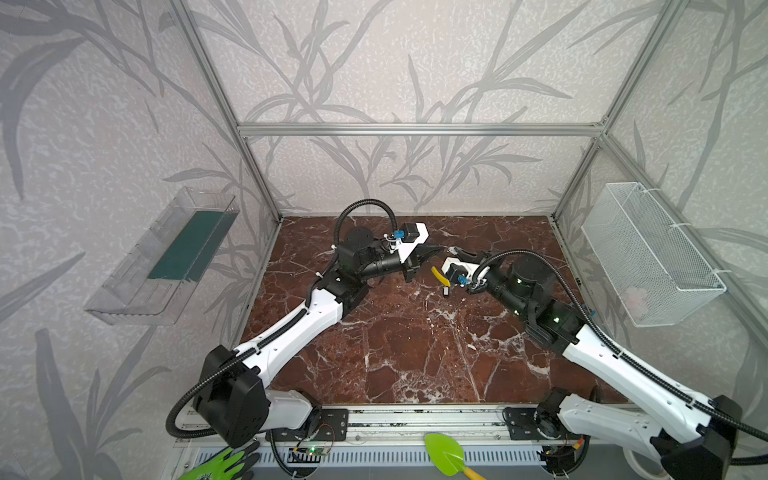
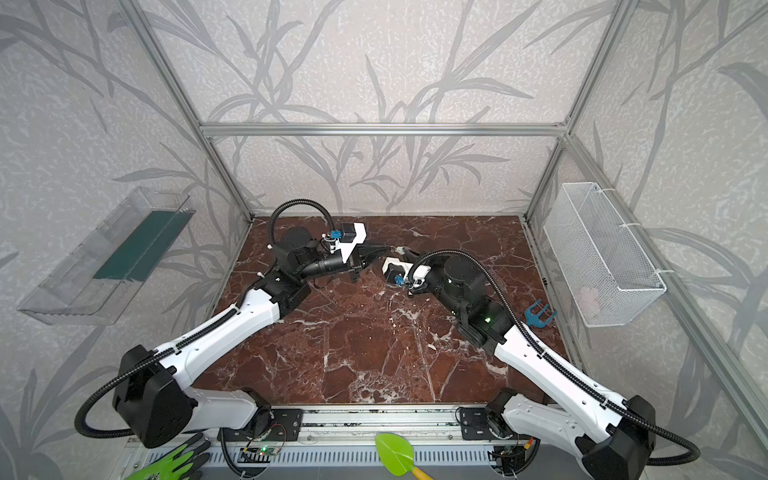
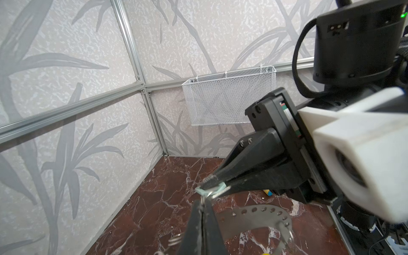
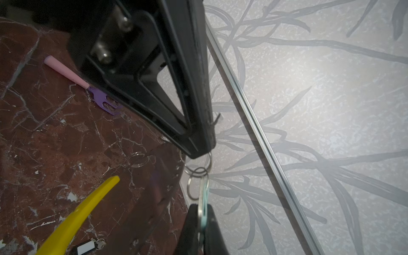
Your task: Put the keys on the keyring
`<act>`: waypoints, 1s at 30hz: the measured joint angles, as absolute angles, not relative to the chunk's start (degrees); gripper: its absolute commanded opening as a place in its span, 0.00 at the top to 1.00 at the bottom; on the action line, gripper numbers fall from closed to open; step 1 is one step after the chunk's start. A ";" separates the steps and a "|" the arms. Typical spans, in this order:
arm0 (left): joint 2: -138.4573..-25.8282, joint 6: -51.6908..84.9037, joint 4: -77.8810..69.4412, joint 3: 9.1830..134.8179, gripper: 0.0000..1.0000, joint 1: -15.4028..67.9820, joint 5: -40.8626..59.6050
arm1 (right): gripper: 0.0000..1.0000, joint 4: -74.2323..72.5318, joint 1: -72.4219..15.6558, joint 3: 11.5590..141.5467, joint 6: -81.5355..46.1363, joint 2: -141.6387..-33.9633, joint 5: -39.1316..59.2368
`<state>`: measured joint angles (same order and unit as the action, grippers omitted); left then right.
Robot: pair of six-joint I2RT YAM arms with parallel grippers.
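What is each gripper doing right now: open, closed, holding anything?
Left gripper: closed, pinching a wire ring of the keyring.
Right gripper: closed on the keys' teal tag.

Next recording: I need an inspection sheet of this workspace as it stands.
Surface: red-brown marble tabletop, no spills seen.
Job's things: the keys hang in the air between both grippers; the keyring hangs in the air from the left gripper, yellow sleeve showing; keys not yet on it.
Clutter: pink-handled purple fork, blue pronged piece, black-and-white tag, loose split ring; green glove and green shovel beyond the front edge.
Grippers: left gripper shut, pinching a split ring of the keyring; right gripper shut on the pale teal tag.
Cables: black conduit loops over each arm, clear of the keys.
Surroundings: mesh basket on the right wall, clear tray on the left wall.
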<state>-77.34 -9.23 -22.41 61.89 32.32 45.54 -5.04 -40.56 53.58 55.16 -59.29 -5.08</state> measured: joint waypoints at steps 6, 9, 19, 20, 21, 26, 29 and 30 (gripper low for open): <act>-77.34 -10.41 -19.64 62.67 1.00 32.01 46.61 | 1.00 -4.19 -39.46 53.67 57.10 -59.35 -3.49; -77.34 -10.72 -18.55 62.85 1.00 31.77 47.29 | 1.00 -2.66 -38.35 54.74 56.77 -59.86 -2.48; -78.96 -8.97 -17.45 62.85 1.00 30.61 52.12 | 1.00 0.08 -36.64 57.17 57.12 -62.48 0.54; -78.98 -8.99 -17.12 62.85 1.00 30.55 52.16 | 1.00 0.12 -36.58 57.23 57.19 -62.61 0.82; -78.98 -9.08 -16.93 62.85 1.00 30.48 52.16 | 1.00 0.25 -36.53 57.32 57.23 -62.67 1.06; -78.96 -8.91 -17.61 62.46 1.00 29.69 52.21 | 1.00 1.69 -36.47 58.70 57.28 -63.22 2.24; -78.96 -7.55 -19.81 61.34 1.00 29.47 52.18 | 1.00 2.66 -36.40 59.20 56.71 -63.40 3.16; -78.96 -6.79 -20.84 60.93 1.00 29.45 52.14 | 1.00 2.37 -36.38 58.94 56.29 -63.31 3.38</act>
<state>-78.96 -6.79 -20.84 60.93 29.45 52.14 2.37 -36.38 58.94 56.29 -63.31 3.38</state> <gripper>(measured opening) 0.048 0.069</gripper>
